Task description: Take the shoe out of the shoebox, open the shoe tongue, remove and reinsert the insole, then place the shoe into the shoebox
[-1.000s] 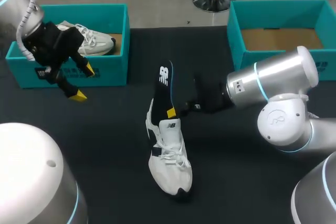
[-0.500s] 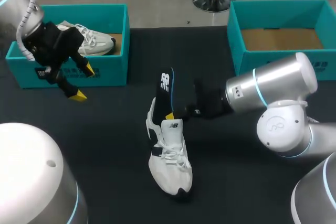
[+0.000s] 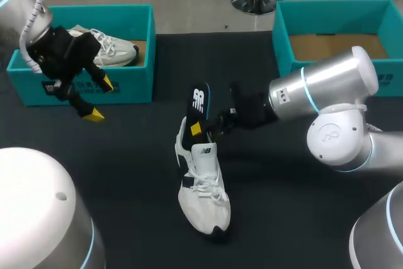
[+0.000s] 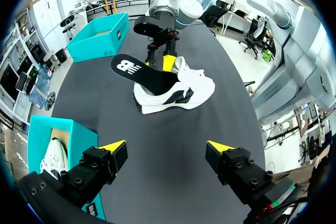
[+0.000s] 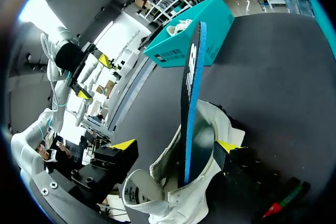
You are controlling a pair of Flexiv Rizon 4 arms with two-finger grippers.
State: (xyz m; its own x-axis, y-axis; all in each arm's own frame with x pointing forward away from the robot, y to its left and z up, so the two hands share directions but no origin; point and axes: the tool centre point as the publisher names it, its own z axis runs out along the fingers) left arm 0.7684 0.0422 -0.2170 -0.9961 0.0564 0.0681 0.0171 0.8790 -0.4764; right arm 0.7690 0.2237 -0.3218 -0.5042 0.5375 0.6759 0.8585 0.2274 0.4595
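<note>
Shoe (image 3: pixel 203 187) lies mid-counter (image 3: pixel 126 155), with the insole (image 3: pixel 199 102) half in and sticking out of the collar. Right pincer (image 5: pixel 176 145) is open, straddling the insole. Left pincer (image 4: pixel 167 147) is open and empty by the left box (image 3: pixel 88 86). Risk: the insole buckles or jams crooked, and the unheld shoe could slide.
</note>
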